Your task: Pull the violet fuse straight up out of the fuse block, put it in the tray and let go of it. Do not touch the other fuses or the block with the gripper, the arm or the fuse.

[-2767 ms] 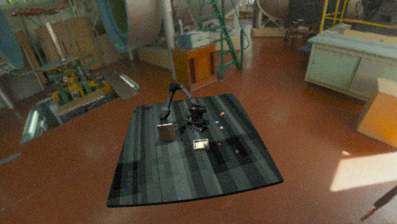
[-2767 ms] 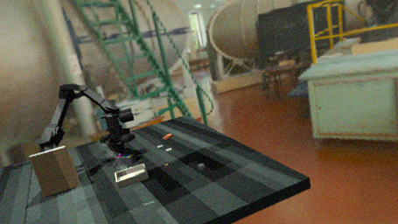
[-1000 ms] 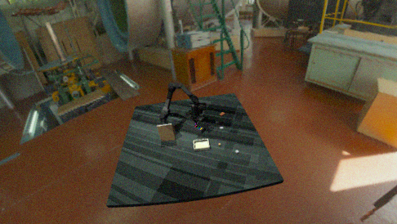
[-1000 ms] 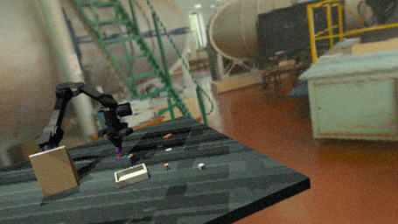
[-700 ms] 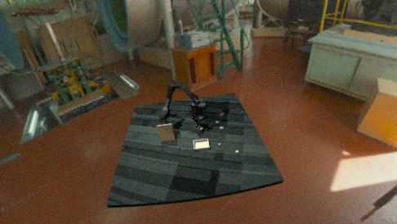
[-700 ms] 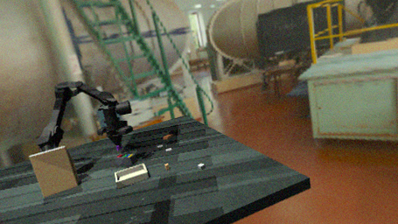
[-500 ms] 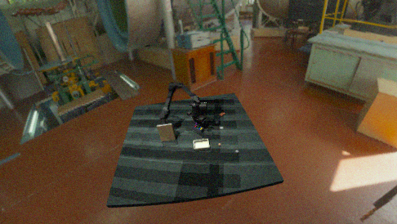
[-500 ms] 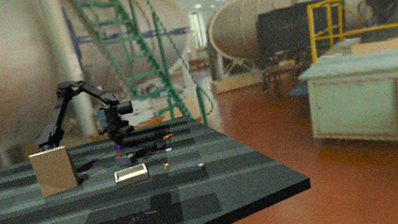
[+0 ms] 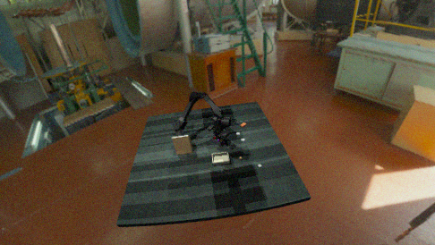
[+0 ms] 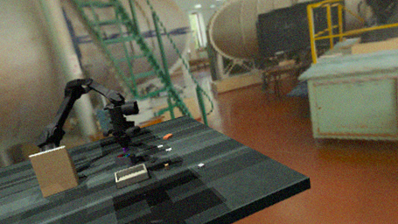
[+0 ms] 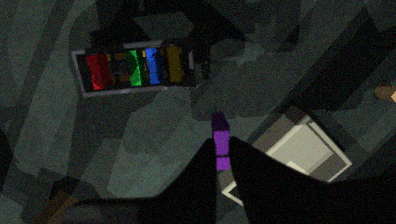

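Observation:
My gripper (image 11: 220, 144) (image 10: 125, 148) is shut on the violet fuse (image 11: 221, 142) (image 10: 125, 150), which points down between the fingertips, clear of the block. The fuse block (image 11: 127, 91) is at the upper left of the wrist view, with the red fuse (image 11: 98, 71), green fuse (image 11: 135, 68), blue fuse (image 11: 153, 66) and yellow fuse (image 11: 175, 64) in it. One slot between red and green is empty. The pale tray (image 11: 312, 142) (image 10: 134, 180) is right of the held fuse in the wrist view, partly hidden by a finger. The top view shows the fuse too small to tell.
A tall brown box (image 9: 183, 146) (image 10: 56, 173) stands beside the arm, left of the tray in the top and exterior views. An orange piece (image 9: 243, 124) (image 10: 167, 136), a small tan piece (image 9: 240, 157) (image 10: 166, 166) and several small white pieces lie to the right.

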Available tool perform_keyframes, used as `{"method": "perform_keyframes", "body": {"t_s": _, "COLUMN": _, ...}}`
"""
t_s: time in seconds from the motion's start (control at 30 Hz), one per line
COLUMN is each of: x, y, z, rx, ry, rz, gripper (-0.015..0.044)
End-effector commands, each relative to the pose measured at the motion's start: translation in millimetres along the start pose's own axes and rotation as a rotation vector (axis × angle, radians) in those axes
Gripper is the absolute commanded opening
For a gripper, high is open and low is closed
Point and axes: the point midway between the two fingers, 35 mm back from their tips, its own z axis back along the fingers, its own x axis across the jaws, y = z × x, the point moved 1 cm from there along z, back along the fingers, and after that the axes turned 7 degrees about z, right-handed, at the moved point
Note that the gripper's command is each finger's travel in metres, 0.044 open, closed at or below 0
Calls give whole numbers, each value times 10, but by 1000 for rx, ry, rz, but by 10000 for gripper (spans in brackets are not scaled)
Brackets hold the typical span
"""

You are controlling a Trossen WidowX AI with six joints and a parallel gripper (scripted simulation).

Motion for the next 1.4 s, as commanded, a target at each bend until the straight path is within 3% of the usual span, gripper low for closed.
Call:
{"method": "perform_keyframes", "body": {"t_s": 0.0, "x": -193, "y": 166, "z": 25, "rx": 4, "ry": 8, "rz": 4, "gripper": 0}}
{"method": "perform_keyframes", "body": {"t_s": 0.67, "x": -785, "y": 1090, "z": -50, "rx": -5, "ry": -3, "rz": 10, "gripper": 0}}
{"method": "perform_keyframes", "body": {"t_s": 1.37, "x": -792, "y": 1094, "z": -304, "rx": -6, "ry": -3, "rz": 10, "gripper": 0}}
